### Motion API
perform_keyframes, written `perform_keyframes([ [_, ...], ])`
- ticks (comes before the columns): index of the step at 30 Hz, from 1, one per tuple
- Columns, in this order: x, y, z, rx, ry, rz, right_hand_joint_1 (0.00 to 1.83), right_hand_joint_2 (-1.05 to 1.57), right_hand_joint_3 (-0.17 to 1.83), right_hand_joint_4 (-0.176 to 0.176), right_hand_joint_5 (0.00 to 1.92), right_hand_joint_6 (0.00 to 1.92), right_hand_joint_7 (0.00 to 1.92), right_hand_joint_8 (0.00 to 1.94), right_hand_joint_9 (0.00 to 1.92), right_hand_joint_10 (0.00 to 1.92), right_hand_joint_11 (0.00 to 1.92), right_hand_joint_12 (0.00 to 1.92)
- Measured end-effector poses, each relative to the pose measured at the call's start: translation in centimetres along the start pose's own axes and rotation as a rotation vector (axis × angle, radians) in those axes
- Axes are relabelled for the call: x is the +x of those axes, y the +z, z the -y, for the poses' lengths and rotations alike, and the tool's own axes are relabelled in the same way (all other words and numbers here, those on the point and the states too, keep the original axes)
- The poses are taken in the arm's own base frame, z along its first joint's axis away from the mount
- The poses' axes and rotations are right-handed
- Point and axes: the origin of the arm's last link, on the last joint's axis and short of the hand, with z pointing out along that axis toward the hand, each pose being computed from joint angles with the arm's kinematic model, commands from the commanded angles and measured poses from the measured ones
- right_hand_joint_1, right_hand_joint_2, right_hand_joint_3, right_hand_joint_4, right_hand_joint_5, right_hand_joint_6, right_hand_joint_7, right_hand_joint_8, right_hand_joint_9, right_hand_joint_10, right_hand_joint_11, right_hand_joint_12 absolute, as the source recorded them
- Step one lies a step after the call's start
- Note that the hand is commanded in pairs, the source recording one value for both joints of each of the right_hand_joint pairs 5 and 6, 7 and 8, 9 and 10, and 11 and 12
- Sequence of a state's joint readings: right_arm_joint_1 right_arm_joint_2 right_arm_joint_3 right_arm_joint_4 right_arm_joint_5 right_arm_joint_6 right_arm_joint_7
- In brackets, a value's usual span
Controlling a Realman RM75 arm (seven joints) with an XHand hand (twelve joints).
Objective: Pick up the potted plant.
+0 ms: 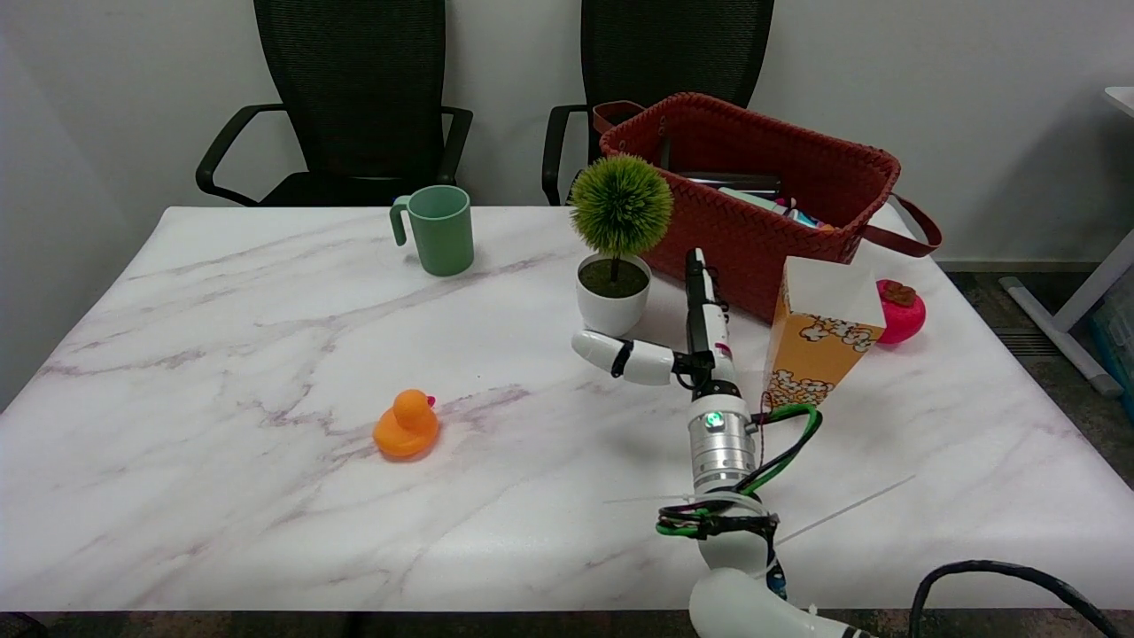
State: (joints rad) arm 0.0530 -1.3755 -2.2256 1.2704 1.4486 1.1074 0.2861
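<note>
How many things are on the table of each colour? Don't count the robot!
Green: 2, the mug and the potted plant with its white pot
Orange: 2, the duck and the popcorn box
Red: 1, the woven basket
Pink: 1, the round toy
Total: 6

Table [266, 354]: glossy marble-look top. On it: plant [620, 206] of bristly plastic in a smooth white pot [611, 312]; matt green mug [440, 229]; rubbery orange duck [406, 425]; woven red basket [780, 186]; paper popcorn box [819, 332]. Hand [673, 341]: smooth plastic; wrist [719, 447] shiny metal.
</note>
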Motion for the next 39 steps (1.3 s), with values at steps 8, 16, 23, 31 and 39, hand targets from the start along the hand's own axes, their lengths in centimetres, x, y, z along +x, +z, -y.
perform_keyframes([
  [8, -0.1, 1.1, -0.4, -0.020, -0.003, 0.005, 1.11, 0.10, 0.33, 0.000, 0.00, 0.00, 0.00, 0.00, 0.00, 0.00, 0.00, 0.00],
  [16, -0.5, 2.4, -0.6, -0.039, -0.003, 0.022, 1.11, 0.10, 0.32, 0.000, 0.00, 0.00, 0.00, 0.00, 0.00, 0.00, 0.00, 0.00],
  [23, -0.7, 3.4, -0.8, -0.050, -0.007, 0.029, 1.11, 0.09, 0.34, 0.000, 0.00, 0.00, 0.00, 0.00, 0.00, 0.00, 0.00, 0.00],
  [31, -0.8, 4.4, -1.1, -0.062, -0.010, 0.030, 1.10, 0.08, 0.34, 0.000, 0.00, 0.00, 0.00, 0.00, 0.00, 0.00, 0.00, 0.00],
  [39, -0.9, 5.3, -1.3, -0.077, -0.007, 0.030, 1.10, 0.07, 0.35, 0.000, 0.00, 0.00, 0.00, 0.00, 0.00, 0.00, 0.00, 0.00],
])
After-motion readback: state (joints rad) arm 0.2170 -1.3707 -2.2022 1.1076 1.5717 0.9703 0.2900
